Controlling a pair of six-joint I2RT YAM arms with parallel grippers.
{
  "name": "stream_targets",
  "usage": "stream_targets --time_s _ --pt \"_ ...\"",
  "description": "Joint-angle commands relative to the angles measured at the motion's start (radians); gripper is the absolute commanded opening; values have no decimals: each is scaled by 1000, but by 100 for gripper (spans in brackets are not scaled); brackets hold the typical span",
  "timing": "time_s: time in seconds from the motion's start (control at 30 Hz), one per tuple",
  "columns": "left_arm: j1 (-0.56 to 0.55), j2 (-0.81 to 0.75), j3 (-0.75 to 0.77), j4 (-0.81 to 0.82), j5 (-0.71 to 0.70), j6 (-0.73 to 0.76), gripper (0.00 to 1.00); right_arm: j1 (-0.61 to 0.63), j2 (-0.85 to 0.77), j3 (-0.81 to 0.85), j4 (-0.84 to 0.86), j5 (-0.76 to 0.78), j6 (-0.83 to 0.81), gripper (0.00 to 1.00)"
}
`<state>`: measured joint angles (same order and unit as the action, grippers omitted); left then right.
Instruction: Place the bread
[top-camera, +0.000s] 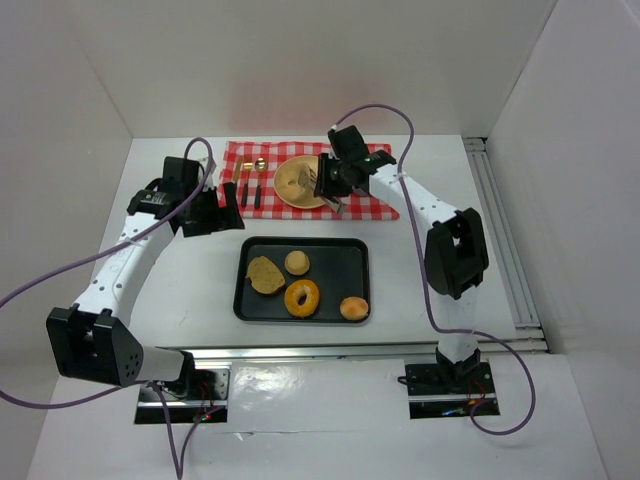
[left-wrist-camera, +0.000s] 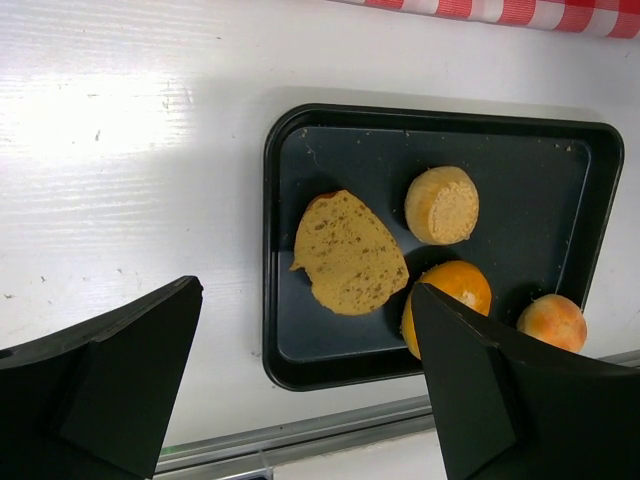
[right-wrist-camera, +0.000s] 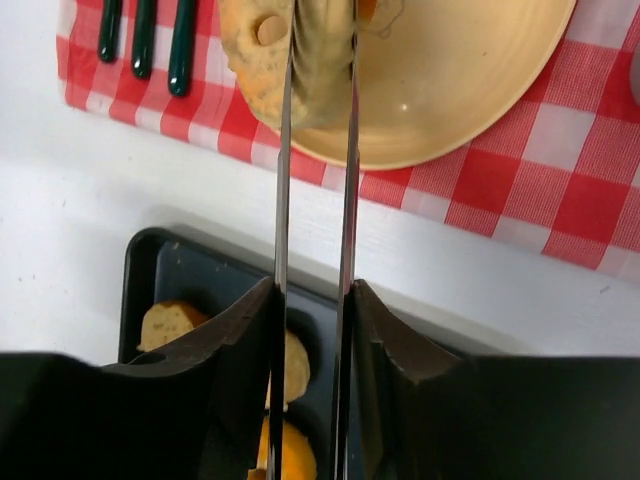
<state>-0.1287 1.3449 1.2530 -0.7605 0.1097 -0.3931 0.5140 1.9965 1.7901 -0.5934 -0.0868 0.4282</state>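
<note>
In the right wrist view the right hand (right-wrist-camera: 318, 40) is clenched on metal tongs, their tips at the bread (right-wrist-camera: 250, 70) just over the plate (right-wrist-camera: 470, 90); the top view leaves that grip too small to judge. The left wrist view shows the left hand (left-wrist-camera: 305, 290) released, jaws wide, the tray (left-wrist-camera: 270, 250) below and ahead of it.

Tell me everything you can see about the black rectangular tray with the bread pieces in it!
The black rectangular tray has rounded corners and a low raised rim, and looks like dark matte metal or plastic. It lies flat on the white table, beside the red-and-white checked cloth. Four things rest inside it: a flat brown bread slice, a small pale round bun, an orange ring-shaped pastry and a little golden roll. A few crumbs dot its floor.
</note>
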Motion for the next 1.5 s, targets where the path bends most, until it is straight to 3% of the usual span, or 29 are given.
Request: stream_targets --time_s 0.0,0.03,0.07,0.2,0.53,0.67,0.83,1.03,1.13,1.47 --pt "11 -15 23 -10 13 19 100 -29 1 14 139 7 -3 43" --pt "11 -15 23 -10 13 19 100 -29 1 23 139 7 -3 46" --pt "11 -15 23 -10 13 19 100 -29 1 23 139 7 -3 56" --pt "11 -15 23 -10 36 28 100 -29 -21 32 116 7 -3 63" --pt "11 -15 14 -10 54 37 100 -39 -211 -14 44 68 -22 63" --pt "11 -15 14 -10 45 28 100 -39 -387 -145 -45 98 -46 63" --pt "11 -15 14 -10 45 28 100 -2 -596 -360 -303 125 -57 63" --pt "11 16 14 -10 45 28 100 73 -867 -592 -512 -5 -17 63" --pt "11 37 23 -19 85 28 100 107 -939 -658 -526 -42 15 63" --pt "1 46 42 -19 94 19 100 216 -924 -742 -536 -50 37 63"
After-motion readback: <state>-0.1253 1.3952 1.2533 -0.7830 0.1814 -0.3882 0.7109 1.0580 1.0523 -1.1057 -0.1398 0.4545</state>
